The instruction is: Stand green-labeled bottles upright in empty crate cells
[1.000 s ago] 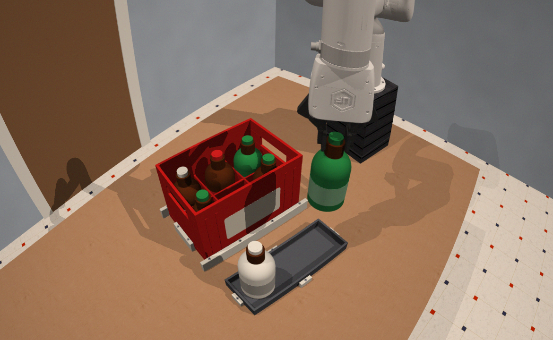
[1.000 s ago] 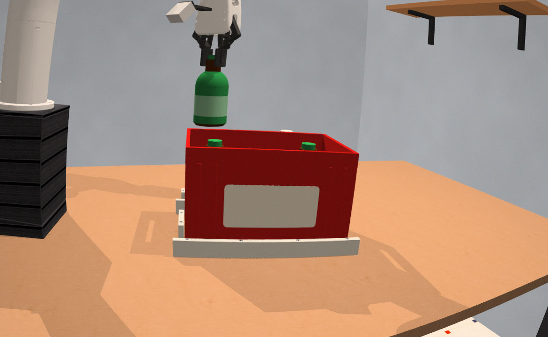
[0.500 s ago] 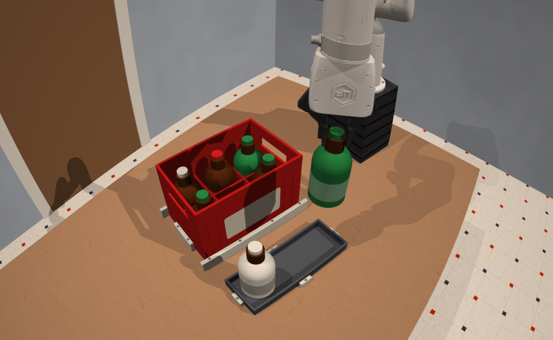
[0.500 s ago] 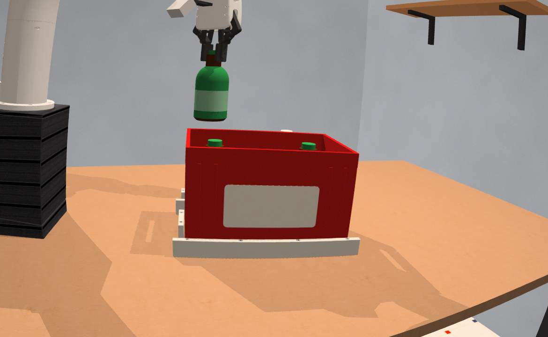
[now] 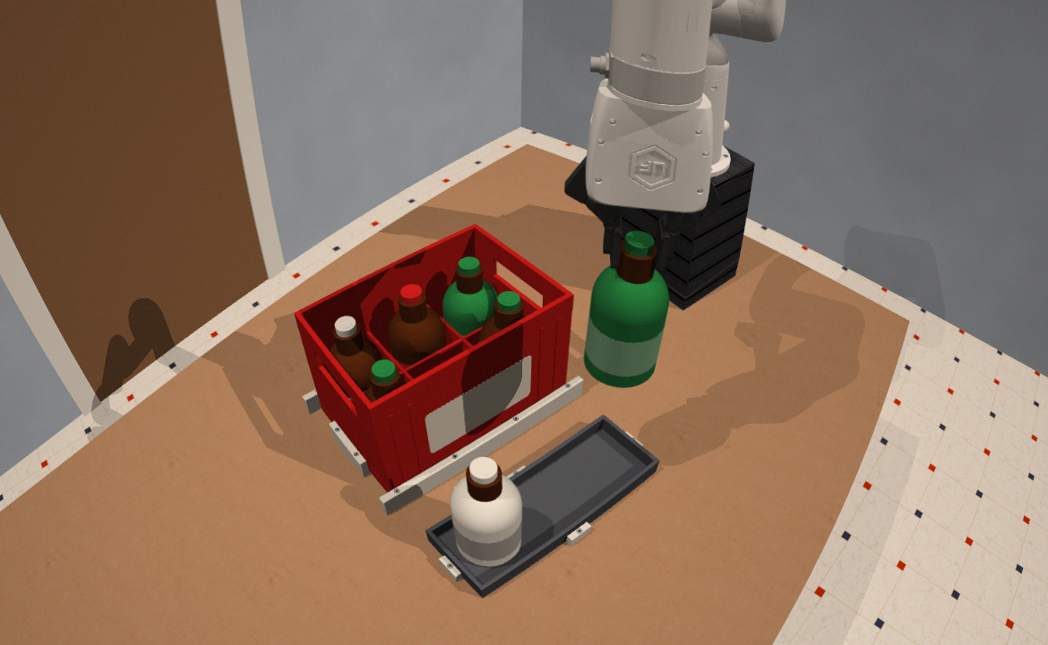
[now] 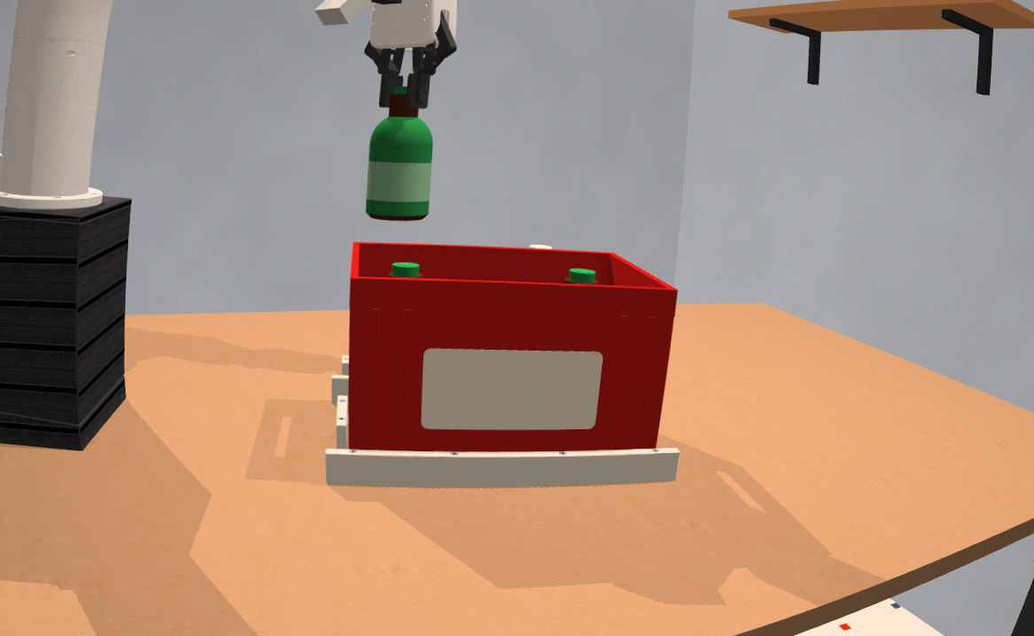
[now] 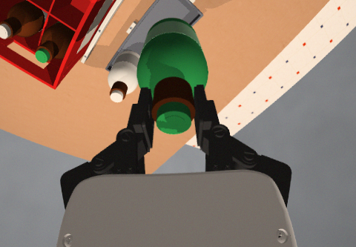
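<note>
Green-labeled bottle [image 5: 625, 321] hangs upright above the table, higher than the crate rim, beside the crate, not yet over a cell. Nearest, tray [image 5: 592, 452] holds only the white-labeled bottle [image 5: 485, 513], upright. Red crate [image 5: 440, 392] shows five bottles; which cell is empty is hard to tell. Farthest, gripper [image 7: 173, 106] is clenched on the bottle's neck. Left, by judgement: carry over, lower, release.
</note>
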Available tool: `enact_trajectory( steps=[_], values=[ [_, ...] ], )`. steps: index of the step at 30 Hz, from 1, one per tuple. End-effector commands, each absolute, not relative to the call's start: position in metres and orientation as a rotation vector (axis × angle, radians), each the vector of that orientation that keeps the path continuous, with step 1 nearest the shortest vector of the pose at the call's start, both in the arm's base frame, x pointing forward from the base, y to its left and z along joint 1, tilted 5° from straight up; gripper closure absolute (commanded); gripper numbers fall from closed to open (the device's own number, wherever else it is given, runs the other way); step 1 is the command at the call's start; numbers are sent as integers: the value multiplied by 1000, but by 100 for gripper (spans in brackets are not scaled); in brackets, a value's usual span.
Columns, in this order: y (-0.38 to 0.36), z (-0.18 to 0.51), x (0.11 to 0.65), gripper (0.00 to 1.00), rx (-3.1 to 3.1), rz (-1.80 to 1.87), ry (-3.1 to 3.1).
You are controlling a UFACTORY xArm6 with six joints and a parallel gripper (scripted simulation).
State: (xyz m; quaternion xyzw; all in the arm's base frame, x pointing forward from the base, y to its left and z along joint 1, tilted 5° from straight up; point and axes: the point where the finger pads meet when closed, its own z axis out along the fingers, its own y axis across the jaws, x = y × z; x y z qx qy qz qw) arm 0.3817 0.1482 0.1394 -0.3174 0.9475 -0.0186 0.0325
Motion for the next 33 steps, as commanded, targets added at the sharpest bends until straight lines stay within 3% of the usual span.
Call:
enact_trajectory(
  steps=[1, 33],
  values=[
    [149, 142, 383, 100, -976, -57, 2913],
    [144, 142, 384, 100, -976, -57, 2913]
  ],
)
